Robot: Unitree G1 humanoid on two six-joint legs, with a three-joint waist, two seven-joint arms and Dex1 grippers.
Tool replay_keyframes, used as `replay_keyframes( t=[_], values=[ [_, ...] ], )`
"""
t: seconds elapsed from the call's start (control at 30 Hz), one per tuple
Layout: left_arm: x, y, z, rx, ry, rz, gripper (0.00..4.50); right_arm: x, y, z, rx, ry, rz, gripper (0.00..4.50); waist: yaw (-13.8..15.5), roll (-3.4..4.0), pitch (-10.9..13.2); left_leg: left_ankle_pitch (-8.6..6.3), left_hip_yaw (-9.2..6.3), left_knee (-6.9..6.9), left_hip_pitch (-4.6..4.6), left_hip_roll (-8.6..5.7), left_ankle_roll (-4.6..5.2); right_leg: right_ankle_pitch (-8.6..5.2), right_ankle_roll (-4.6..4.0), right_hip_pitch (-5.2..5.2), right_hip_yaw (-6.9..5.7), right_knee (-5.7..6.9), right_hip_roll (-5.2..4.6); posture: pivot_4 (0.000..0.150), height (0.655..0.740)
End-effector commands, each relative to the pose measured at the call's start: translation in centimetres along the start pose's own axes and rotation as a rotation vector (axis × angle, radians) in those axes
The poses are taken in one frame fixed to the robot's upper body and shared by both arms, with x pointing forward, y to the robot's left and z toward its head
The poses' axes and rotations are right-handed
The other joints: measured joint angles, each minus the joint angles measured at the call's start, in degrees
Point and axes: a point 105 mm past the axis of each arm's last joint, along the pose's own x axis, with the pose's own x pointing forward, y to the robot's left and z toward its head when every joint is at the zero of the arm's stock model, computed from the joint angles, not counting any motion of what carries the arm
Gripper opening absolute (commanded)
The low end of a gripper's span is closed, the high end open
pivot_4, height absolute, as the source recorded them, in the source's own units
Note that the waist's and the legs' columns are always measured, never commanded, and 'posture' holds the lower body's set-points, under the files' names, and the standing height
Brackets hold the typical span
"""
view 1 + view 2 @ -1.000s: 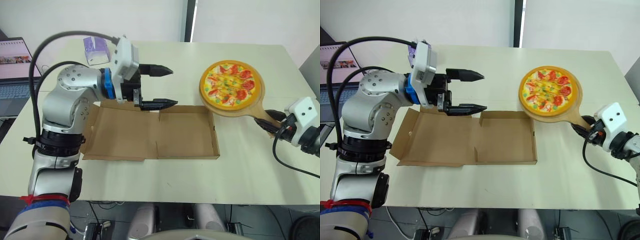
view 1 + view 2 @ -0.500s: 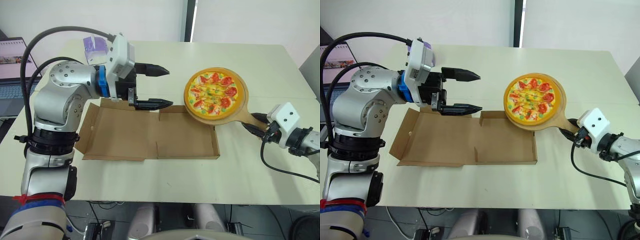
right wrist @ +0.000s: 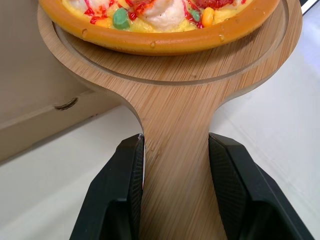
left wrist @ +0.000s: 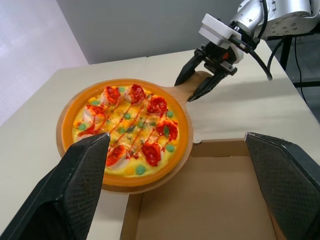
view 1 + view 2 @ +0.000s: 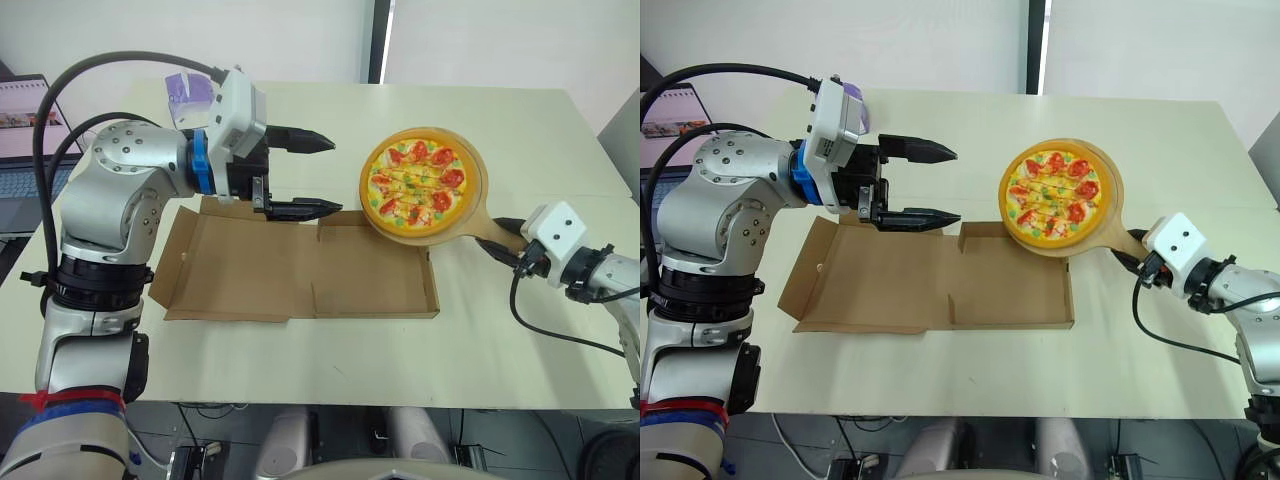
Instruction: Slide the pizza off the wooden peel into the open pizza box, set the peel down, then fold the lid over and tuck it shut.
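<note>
pizza [image 5: 415, 184] lies whole on the round part of the peel [image 5: 478, 205], and this part hangs over the far right corner of the box [image 5: 370, 275], with most of it outside the box wall. the right pincer [image 3: 176, 142] is closed on the peel handle, one finger on each side of the wood, at the right of the box. the left pincer [image 5: 336, 175] is wide open and holds nothing; it hovers above the far wall of the box, near the middle. the lid [image 5: 240, 270] lies flat and open on the tabletop [image 5: 500, 330], at the left of the tray part. i judge the step in hand is to bring the pizza over the tray; the sliding is not yet begun. the next move calls for carrying the peel more toward the near side, over the tray floor, then tilting its front edge down so that the pizza can slip off, perhaps with the left pincer stopping it.
</note>
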Motion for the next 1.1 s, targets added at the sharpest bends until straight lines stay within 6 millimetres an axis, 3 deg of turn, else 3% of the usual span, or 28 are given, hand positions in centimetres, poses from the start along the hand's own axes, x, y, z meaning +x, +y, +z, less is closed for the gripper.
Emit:
replay_keyframes(
  t=[0.03,0.8,1.1],
  values=[
    [-0.7,0.1,1.1,0.045,-0.008,0.022,4.5,-0.4,-1.7,2.8,-0.099,-0.102,-0.066,1.62,-0.01,0.0,0.0,0.0,0.0,0.0,0.0,0.0,0.0,0.0,0.0,0.0,0.0,0.0,0.0,0.15,0.74],
    [-1.0,0.2,0.9,0.045,-0.003,0.037,4.5,-0.1,-1.5,2.6,-0.094,-0.099,-0.054,1.62,0.0,0.0,0.0,0.0,0.01,0.01,0.01,0.0,0.0,0.0,-0.01,0.0,0.0,0.03,-0.01,0.15,0.74],
    [-1.0,0.3,0.7,0.044,-0.008,0.04,4.5,0.6,-5.1,2.6,-0.194,-0.092,-0.235,1.62,-0.02,0.0,0.0,0.0,0.05,0.01,0.02,0.0,-0.01,0.01,-0.01,-0.01,0.03,0.04,-0.01,0.15,0.74]
  ],
)
